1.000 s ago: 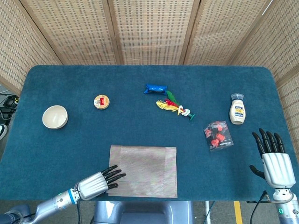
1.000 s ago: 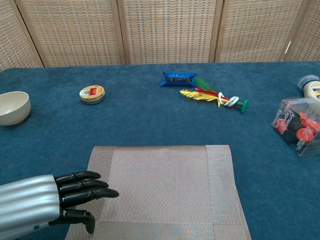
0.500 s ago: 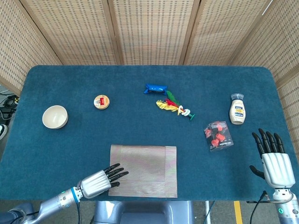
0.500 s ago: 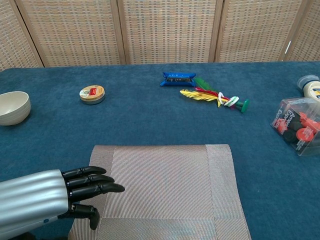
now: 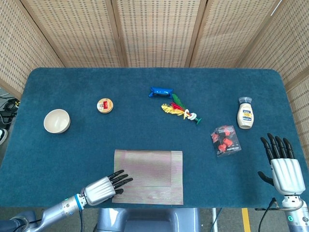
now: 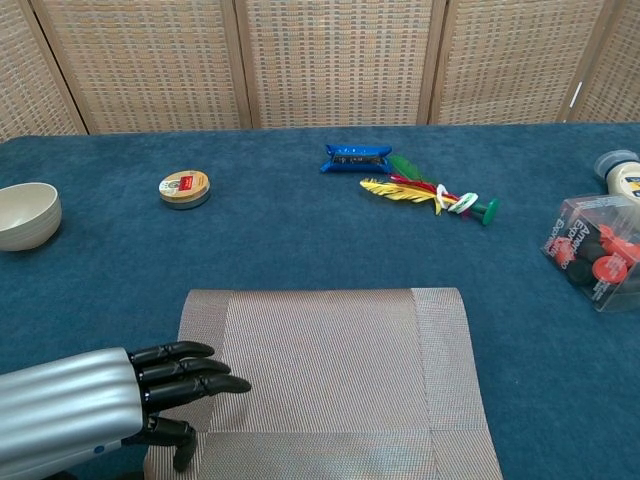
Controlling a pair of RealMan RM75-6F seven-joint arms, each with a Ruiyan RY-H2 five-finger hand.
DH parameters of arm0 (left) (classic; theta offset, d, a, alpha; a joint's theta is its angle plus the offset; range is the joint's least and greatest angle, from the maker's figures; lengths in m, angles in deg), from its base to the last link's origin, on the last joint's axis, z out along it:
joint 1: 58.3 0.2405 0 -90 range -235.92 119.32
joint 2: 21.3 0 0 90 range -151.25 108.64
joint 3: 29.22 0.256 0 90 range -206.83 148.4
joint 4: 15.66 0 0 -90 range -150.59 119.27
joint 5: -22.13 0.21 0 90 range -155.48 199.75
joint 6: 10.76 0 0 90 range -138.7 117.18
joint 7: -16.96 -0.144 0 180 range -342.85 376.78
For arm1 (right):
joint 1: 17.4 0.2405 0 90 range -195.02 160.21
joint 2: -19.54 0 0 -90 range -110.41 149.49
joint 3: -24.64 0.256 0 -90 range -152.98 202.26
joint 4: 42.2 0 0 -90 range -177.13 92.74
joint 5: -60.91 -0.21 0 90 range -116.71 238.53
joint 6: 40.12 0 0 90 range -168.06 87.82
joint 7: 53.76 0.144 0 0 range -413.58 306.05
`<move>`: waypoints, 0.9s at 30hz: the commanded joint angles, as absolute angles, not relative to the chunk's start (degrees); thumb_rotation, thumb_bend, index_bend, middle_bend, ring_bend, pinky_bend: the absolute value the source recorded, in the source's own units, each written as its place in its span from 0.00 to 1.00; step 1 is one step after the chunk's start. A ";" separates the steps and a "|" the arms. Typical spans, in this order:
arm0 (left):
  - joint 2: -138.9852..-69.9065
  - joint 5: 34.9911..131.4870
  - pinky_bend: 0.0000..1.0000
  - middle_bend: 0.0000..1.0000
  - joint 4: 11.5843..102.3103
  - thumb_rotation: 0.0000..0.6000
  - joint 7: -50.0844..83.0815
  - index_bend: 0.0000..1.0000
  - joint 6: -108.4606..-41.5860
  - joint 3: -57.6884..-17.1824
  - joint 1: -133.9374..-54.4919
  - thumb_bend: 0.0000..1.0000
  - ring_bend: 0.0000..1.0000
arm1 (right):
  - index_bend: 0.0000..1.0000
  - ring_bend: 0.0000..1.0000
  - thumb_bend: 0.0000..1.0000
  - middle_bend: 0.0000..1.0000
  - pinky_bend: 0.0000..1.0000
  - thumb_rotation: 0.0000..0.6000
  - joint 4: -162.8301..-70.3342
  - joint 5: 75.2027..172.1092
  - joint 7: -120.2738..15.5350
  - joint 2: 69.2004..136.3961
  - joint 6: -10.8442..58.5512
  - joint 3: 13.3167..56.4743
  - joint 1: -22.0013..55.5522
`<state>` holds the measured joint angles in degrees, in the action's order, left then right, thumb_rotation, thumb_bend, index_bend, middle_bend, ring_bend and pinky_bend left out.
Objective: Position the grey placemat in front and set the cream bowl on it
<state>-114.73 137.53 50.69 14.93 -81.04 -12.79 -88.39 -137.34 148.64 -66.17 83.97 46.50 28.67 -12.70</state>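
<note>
The grey placemat (image 5: 149, 175) (image 6: 330, 380) lies flat at the table's front edge, near the middle. My left hand (image 5: 102, 188) (image 6: 95, 410) sits at the mat's front left corner with its dark fingertips (image 6: 215, 384) stretched over the mat's left border; it grips nothing that I can see. The cream bowl (image 5: 57, 121) (image 6: 26, 214) stands upright and empty far to the left, well apart from the mat. My right hand (image 5: 281, 164) hovers open at the front right edge, fingers spread, holding nothing.
A round tin (image 5: 105, 105) sits behind the mat to the left. A blue packet (image 5: 161, 92) and a feather shuttlecock (image 5: 181, 110) lie mid-table. A clear box of red items (image 5: 225, 140) and a mayonnaise bottle (image 5: 245, 113) stand at the right.
My left hand has barely moved, its fingertips still over the mat's left border. The mat's front left part has shifted slightly right; the bowl and right hand have not moved.
</note>
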 commanded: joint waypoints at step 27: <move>-115.25 131.33 0.00 0.00 55.23 1.00 15.94 0.79 -82.04 -18.22 -89.20 0.70 0.00 | 0.02 0.00 0.00 0.00 0.00 1.00 -137.72 148.82 -65.43 83.46 46.88 28.70 -12.85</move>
<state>-115.86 132.75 53.45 15.56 -82.01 -16.54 -88.58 -137.71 148.82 -65.43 83.46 46.88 28.70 -12.85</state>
